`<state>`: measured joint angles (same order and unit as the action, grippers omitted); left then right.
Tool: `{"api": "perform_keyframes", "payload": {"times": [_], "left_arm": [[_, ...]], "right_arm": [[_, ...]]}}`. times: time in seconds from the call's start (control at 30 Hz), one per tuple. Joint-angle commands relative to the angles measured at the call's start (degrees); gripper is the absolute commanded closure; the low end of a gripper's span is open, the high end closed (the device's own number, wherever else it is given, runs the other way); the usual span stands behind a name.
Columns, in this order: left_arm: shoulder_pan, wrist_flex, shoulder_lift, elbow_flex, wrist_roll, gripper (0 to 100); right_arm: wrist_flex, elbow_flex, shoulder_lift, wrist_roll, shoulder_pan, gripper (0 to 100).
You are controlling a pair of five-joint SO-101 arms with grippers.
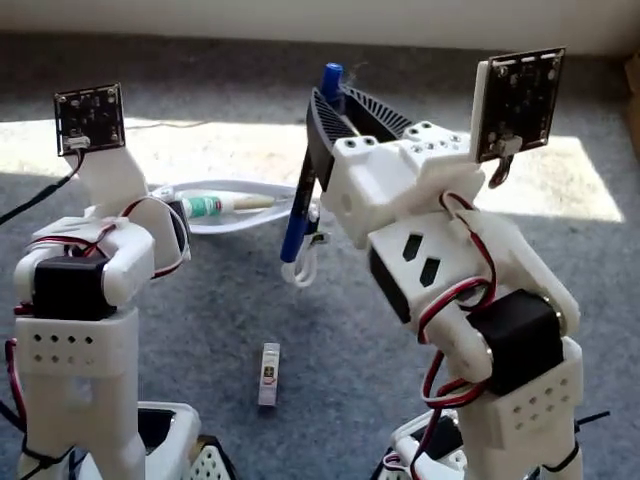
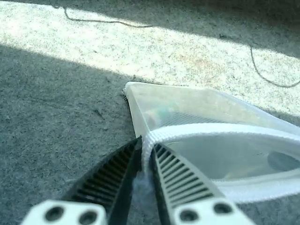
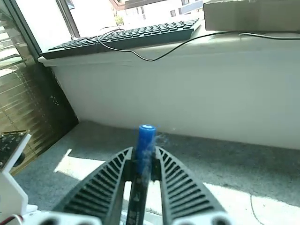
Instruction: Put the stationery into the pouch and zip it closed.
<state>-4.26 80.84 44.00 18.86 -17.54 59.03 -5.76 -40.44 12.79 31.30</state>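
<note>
Nearest the high camera, 2 white arms are set on grey carpet [image 1: 200,330]: the left arm [image 1: 90,290] low and the right arm [image 1: 470,290] raised well above it.

A clear pouch [image 1: 240,186] with a white rim is laid on the carpet between them, partly in a sunlit patch. From the left wrist view its rim [image 2: 211,131] is seen pinched by the left pincer [image 2: 145,145], whose 2 black ribbed jaws are closed together on the white edge at 1 end. In the high view this grip is largely hidden behind the left arm's own body.

A blue pen [image 1: 298,215] is clamped by the right pincer [image 1: 335,105], the jaws pressed against its barrel just below the cap. The pen is held nearly upright and slightly tilted, its cap above the jaws and its lower end hanging at the pouch's other end; whether it touches the pouch cannot be told. In the right wrist view the pen's cap [image 3: 146,138] is seen standing up between the jaws of that pincer [image 3: 144,152], and behind it a keyboard [image 3: 126,35] on a white sill [image 3: 187,51].

Inside the pouch, 1 green-labelled tube [image 1: 210,206] is seen lying flat. A small white stick [image 1: 269,374] lies on the carpet, well apart from both pincers and outside the pouch.
</note>
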Motion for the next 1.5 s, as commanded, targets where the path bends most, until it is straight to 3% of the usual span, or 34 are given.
{"api": "perform_keyframes", "payload": {"times": [0.0,0.37,0.77,0.83,1.3,1.47], "left_arm": [[0.92,-0.88,0.75,-1.98,0.35,99],[0.84,-0.88,0.75,-1.98,0.35,99],[0.84,-0.70,0.75,-1.89,0.35,99],[0.84,-0.70,0.75,-1.89,0.35,99],[0.13,-0.70,0.75,-1.80,0.44,99],[-1.71,-0.70,0.75,-1.80,0.44,99]], "right_arm": [[-5.41,2.95,-1.80,-0.35,2.07,99.5],[-43.30,34.24,-13.05,-0.79,1.89,99.5],[-62.29,48.66,-15.08,-1.05,2.24,99.4],[-65.10,51.03,-15.08,-4.84,2.24,99.4],[-67.82,62.02,-15.52,-23.91,12.44,99.4],[-55.43,61.41,-15.52,-24.44,13.23,99.4]]}}
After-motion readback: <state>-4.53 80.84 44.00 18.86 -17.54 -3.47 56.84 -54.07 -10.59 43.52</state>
